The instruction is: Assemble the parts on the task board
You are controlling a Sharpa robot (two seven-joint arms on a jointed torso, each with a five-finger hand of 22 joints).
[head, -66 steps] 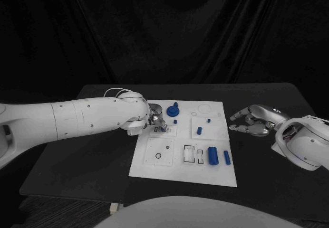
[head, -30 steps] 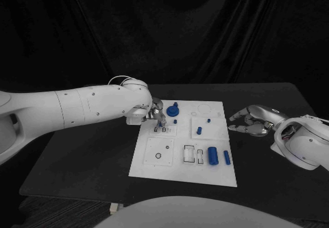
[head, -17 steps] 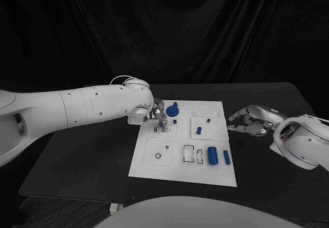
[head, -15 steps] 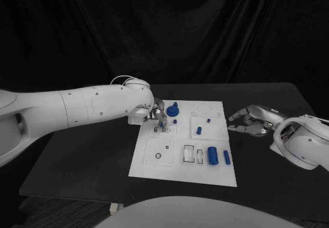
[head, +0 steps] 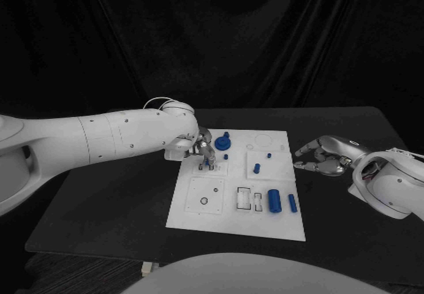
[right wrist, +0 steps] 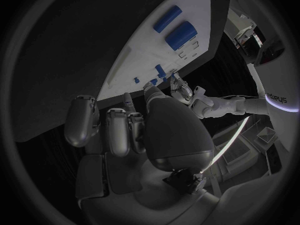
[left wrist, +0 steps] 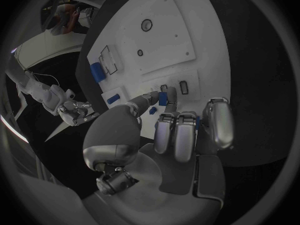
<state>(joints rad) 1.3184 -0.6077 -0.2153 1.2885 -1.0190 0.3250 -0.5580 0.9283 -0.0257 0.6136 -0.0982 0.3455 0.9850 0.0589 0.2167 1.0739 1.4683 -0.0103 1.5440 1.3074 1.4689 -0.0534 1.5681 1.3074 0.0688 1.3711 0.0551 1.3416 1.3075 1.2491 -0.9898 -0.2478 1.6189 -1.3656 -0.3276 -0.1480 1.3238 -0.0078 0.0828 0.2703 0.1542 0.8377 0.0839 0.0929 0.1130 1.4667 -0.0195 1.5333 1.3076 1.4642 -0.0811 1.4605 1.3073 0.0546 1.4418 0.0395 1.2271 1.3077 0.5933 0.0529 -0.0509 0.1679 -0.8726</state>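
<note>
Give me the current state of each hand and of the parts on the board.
left hand: over the board's far left, pinching a small blue part
right hand: off the board's right edge, fingers curled, holding nothing
large blue cylinder: lying on the task board
round blue part: seated at the far edge

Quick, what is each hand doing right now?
Left hand: pinches a small blue peg over the white task board.
Right hand: fingers curled, holding nothing.

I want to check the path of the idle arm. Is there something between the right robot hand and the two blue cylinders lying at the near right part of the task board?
Nothing visible does. The right robot hand hovers off the task board's right edge; only bare table and board separate it from the blue cylinders.
</note>
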